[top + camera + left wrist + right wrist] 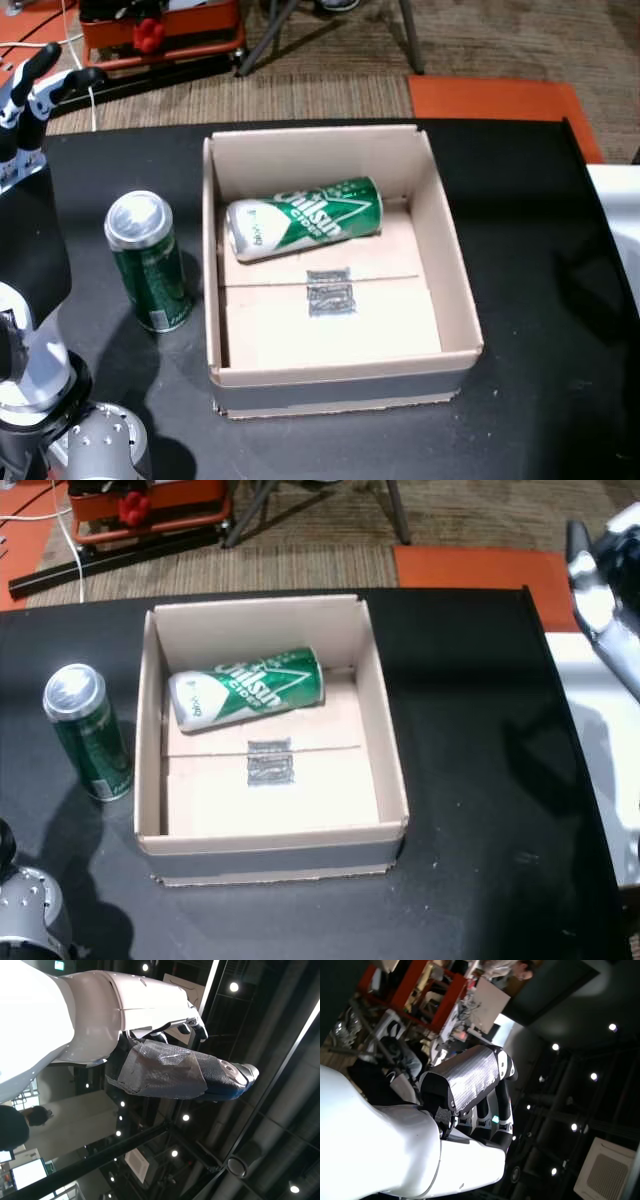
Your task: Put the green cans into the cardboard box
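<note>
Cardboard box (pixel 447 290) sits open-topped on the black table (pixel 540 250), and you can see one green can (pixel 305 218) lying on its side across the far half of the box floor, silver top toward the box's left wall, label up; both head views show it (pixel 247 688) clear of the walls or nearly so. Your second green can (pixel 150 262) stands upright on the table just outside the left wall of the box, near it but not touching; same in the other head view (pixel 89 733). Your left hand (pixel 40 85) is raised at the far left edge of the table, well beyond the upright can and apart from it; its dark fingertips (pixel 38 58) point away from the box and hold nothing. In the left wrist view the hand (pixel 170 1072) is seen against the ceiling, fingers (pixel 192 1027) loosely spread, nothing between them. Your right hand (pixel 600 570) shows only at the right edge of a head view, past the table's right side, well apart from the box and both cans. In the right wrist view that hand (pixel 470 1090) is up in the air with fingers (pixel 502 1105) curled closed, empty. A small grey printed patch (pixel 329 291) marks the middle of the box floor, nearer you than the lying can
</note>
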{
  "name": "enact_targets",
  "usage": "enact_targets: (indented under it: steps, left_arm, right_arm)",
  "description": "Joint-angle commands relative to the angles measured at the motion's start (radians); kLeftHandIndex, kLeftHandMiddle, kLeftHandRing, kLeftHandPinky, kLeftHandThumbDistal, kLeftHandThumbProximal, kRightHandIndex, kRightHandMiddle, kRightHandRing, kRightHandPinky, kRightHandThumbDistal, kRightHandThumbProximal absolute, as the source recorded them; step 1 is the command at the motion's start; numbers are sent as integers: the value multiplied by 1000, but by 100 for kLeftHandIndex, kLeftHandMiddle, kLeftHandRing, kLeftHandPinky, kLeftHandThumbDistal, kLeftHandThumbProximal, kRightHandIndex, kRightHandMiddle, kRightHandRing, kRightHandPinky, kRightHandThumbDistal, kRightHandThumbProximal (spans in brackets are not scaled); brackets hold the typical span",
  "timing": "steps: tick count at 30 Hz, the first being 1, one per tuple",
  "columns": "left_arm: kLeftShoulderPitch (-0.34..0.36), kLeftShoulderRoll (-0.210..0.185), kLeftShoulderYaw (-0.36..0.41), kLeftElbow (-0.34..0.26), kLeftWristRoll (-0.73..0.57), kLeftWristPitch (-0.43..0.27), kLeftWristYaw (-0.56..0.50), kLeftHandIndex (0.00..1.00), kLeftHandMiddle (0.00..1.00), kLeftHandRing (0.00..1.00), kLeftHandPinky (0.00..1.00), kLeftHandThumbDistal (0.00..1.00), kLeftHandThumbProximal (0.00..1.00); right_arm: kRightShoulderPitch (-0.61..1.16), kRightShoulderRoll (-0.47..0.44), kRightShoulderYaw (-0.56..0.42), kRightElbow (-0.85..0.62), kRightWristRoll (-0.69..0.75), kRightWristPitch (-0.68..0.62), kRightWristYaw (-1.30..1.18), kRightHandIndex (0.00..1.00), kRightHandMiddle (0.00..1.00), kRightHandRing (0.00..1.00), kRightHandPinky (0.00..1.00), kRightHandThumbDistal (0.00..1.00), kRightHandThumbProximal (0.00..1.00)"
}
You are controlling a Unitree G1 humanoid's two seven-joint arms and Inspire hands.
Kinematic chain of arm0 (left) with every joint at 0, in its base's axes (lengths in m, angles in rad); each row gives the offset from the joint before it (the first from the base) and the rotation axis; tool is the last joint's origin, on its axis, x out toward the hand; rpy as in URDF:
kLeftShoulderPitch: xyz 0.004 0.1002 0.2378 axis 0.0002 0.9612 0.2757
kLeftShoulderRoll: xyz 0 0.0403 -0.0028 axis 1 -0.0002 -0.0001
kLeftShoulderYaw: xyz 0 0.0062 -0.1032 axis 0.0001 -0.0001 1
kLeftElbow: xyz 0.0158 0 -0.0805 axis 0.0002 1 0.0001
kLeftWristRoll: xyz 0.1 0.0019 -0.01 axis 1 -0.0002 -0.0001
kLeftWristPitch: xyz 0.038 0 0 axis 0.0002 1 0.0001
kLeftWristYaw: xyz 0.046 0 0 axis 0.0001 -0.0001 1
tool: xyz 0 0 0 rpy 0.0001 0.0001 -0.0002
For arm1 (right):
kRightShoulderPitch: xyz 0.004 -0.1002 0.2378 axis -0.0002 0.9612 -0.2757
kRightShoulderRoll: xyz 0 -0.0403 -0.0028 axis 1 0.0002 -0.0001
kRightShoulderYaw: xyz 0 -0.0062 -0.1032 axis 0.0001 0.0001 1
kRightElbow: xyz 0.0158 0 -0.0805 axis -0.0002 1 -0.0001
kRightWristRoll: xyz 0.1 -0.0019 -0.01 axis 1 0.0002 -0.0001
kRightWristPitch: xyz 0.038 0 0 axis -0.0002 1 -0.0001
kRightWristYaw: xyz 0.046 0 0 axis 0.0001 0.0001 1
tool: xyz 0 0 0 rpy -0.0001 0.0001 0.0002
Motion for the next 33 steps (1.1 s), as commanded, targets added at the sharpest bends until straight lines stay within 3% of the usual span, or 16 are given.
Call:
enact_targets:
  steps: [1,7,11,14,18,20,23,27,29,33]
  left_arm:
    - [-34,-31,10,10,0,-1,-9,66,82,98,91,64,83]
    - [-42,-24,22,28,9,-4,0,64,80,96,90,70,84]
    - [-49,3,28,53,15,9,-28,66,82,98,92,80,85]
    - [-55,20,35,65,8,41,-55,68,84,99,92,78,79]
    - [-66,30,47,86,1,78,-71,70,84,99,92,83,78]
    - [-68,31,52,95,17,73,-64,71,84,99,91,86,76]
    - [-76,33,59,110,24,53,-70,71,85,100,94,82,72]
    - [-92,74,41,170,45,35,-71,77,87,100,97,67,60]
    - [-101,85,41,216,90,29,-42,80,87,100,94,74,58]
    - [-112,98,31,284,217,-69,65,87,94,100,95,77,62]
  right_arm:
    - [32,28,-30,-25,58,8,67,20,24,25,28,65,1]
    - [110,115,-80,-132,165,66,215,21,22,24,27,75,5]
    - [164,174,-105,-194,181,59,279,17,18,21,27,71,4]
    - [195,217,-119,-209,187,20,325,14,16,20,27,69,1]
    - [228,274,-128,-221,217,-16,380,8,12,18,27,67,0]
    - [230,286,-131,-217,236,-21,413,6,11,18,27,66,0]
    - [221,292,-135,-215,284,-10,477,7,13,19,28,69,0]
    - [207,303,-153,-209,316,2,533,7,13,19,28,71,0]
    - [201,309,-163,-207,323,9,554,8,14,19,28,70,0]
    - [192,319,-176,-204,346,22,603,7,13,19,28,71,0]
